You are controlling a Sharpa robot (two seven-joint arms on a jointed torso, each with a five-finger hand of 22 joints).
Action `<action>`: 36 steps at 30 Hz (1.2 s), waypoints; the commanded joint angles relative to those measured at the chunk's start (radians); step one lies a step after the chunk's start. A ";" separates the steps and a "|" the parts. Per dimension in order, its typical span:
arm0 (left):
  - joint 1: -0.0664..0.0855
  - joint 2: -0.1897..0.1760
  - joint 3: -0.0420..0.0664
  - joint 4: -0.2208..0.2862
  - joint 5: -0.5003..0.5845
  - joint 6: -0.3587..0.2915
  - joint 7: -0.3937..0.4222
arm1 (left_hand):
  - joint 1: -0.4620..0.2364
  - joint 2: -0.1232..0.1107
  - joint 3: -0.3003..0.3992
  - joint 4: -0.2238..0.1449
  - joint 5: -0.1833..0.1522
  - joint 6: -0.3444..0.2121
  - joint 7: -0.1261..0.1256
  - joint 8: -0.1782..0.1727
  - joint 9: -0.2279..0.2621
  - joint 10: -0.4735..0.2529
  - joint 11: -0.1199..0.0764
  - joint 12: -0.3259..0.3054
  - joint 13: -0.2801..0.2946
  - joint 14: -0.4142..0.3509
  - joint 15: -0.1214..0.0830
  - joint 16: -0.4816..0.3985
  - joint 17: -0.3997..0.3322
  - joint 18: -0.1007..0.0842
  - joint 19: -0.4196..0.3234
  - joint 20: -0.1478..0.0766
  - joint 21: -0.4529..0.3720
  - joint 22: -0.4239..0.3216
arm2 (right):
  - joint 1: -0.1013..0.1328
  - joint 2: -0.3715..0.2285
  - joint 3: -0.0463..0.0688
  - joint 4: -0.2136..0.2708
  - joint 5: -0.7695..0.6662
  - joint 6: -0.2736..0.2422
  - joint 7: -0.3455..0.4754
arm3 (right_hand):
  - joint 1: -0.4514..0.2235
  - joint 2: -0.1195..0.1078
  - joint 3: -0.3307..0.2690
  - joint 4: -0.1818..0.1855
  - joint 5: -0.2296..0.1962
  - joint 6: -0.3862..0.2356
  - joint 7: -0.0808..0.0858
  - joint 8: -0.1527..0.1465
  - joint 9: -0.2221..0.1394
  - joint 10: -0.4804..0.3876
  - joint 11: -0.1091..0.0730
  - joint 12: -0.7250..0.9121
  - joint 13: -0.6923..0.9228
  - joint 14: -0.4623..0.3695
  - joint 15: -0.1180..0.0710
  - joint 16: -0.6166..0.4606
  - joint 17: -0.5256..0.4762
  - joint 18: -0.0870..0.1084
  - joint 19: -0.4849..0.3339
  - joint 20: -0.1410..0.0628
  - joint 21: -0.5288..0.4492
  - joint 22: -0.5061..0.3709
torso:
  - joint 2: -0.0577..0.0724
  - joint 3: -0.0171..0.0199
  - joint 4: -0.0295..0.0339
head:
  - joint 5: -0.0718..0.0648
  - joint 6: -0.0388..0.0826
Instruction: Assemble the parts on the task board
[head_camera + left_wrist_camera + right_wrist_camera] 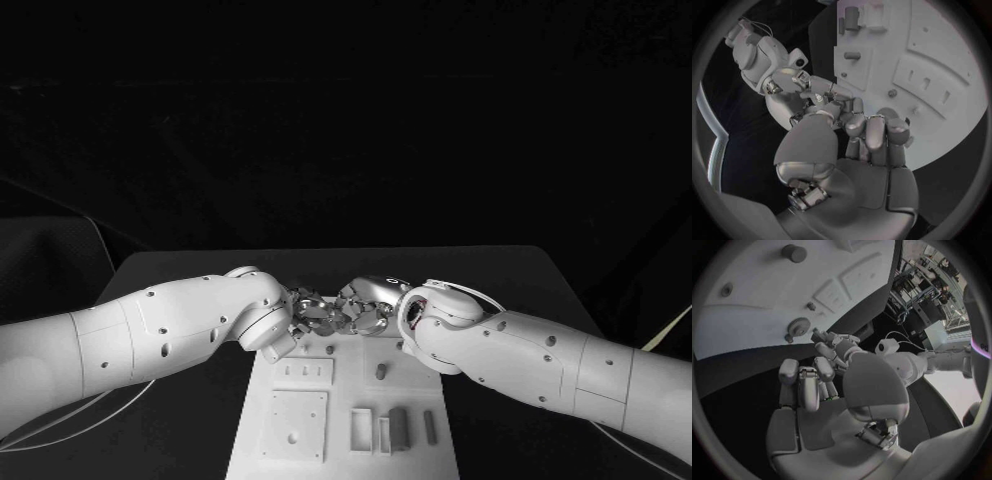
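Robot hands (346, 308) crowd board's (296, 425) far edge — near half open

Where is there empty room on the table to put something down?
Bare black table lies left of the task board, under the left arm, and more lies right of the board toward the near corner. The far strip beyond both hands looks free too. It is crowded at the board's far end, where the left hand and right hand meet.

The task board (296, 425) runs off the head view's bottom edge; meeting hands (343, 310) hide its far end.
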 commanded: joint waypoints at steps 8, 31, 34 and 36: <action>0.001 0.003 0.001 -0.001 0.020 -0.015 0.024 | 0.095 0.063 0.174 -0.125 -0.003 0.022 0.017 0.019 0.005 0.017 -0.002 -0.002 -0.001 0.006 -0.005 0.007 -0.001 0.055 0.000 -0.001 0.044 0.000 | -0.001 0.002 0.000 0.002 -0.010 0.014 0.006 | 0.002 -0.006 0.005 -0.001 0.007 0.051 0.043 0.001 -0.001 0.002 -0.007 0.004 -0.001 0.001 -0.003 0.029 0.026 0.013 0.005 -0.001 0.076 -0.001 | 0.000 0.0000 0.0000 | 0.000 -0.001; 0.001 0.002 0.001 -0.008 0.020 -0.045 0.033 | 0.112 0.055 0.247 -0.129 -0.007 0.104 -0.001 0.061 0.024 0.029 -0.003 0.001 0.000 0.012 -0.004 0.019 0.003 0.055 -0.001 -0.001 0.066 0.008 | -0.001 -0.002 0.000 -0.009 0.001 0.003 0.005 | -0.046 -0.067 -0.016 0.008 0.000 -0.096 0.058 -0.092 -0.042 -0.029 0.000 -0.014 -0.017 -0.029 0.001 0.011 -0.009 0.013 0.000 0.002 0.064 -0.010 | 0.000 -0.0001 -0.0002 | -0.002 -0.005; 0.001 0.002 0.001 -0.008 0.021 -0.042 0.033 | 0.112 0.054 0.248 -0.129 -0.007 0.105 -0.001 0.061 0.025 0.030 -0.003 0.001 0.000 0.012 -0.004 0.019 0.003 0.055 -0.001 -0.001 0.066 0.008 | -0.001 -0.003 0.000 -0.014 0.001 0.005 0.005 | -0.047 -0.068 -0.016 0.008 0.000 -0.101 0.058 -0.094 -0.043 -0.031 0.000 -0.015 -0.017 -0.030 0.001 0.011 -0.009 0.013 0.000 0.002 0.063 -0.010 | 0.000 -0.0001 -0.0004 | -0.002 -0.005; 0.001 0.002 0.001 -0.008 0.021 -0.040 0.034 | 0.112 0.054 0.249 -0.129 -0.007 0.106 -0.002 0.062 0.025 0.030 -0.003 0.001 0.000 0.012 -0.004 0.019 0.003 0.055 -0.001 -0.001 0.066 0.008 | -0.001 -0.004 0.000 -0.018 0.002 0.005 0.004 | -0.047 -0.068 -0.016 0.008 0.000 -0.102 0.058 -0.094 -0.043 -0.031 0.000 -0.015 -0.018 -0.032 0.001 0.010 -0.011 0.013 -0.001 0.002 0.063 -0.010 | 0.000 0.0000 -0.0006 | -0.002 -0.005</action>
